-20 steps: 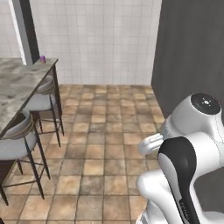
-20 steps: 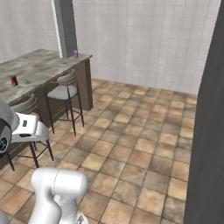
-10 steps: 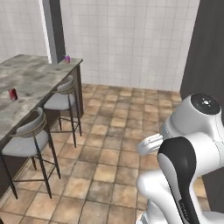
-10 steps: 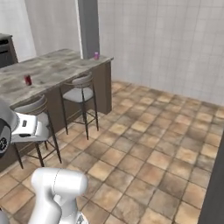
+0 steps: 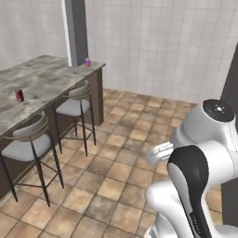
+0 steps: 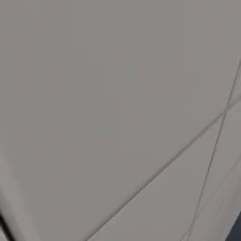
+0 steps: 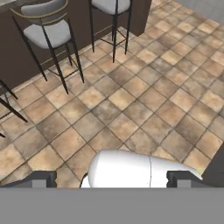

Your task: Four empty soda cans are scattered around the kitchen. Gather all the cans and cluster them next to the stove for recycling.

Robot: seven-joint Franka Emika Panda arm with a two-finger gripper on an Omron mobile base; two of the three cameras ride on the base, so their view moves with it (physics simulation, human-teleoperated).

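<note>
Beside the bar counter [image 5: 46, 81] edge, open tile floor [image 5: 121, 158] spreads wide.

**No readable text in our views**

We can read no words, numbers, brands or signs here. The red can [image 5: 19, 95] and the pink-purple can [image 5: 87, 62] on the stone counter [image 5: 46, 83] perhaps carry printed labels, but both are too small for us to make out any lettering. The wall tiles, floor and stools [image 7: 49, 27] bear no markings we can read.
</note>
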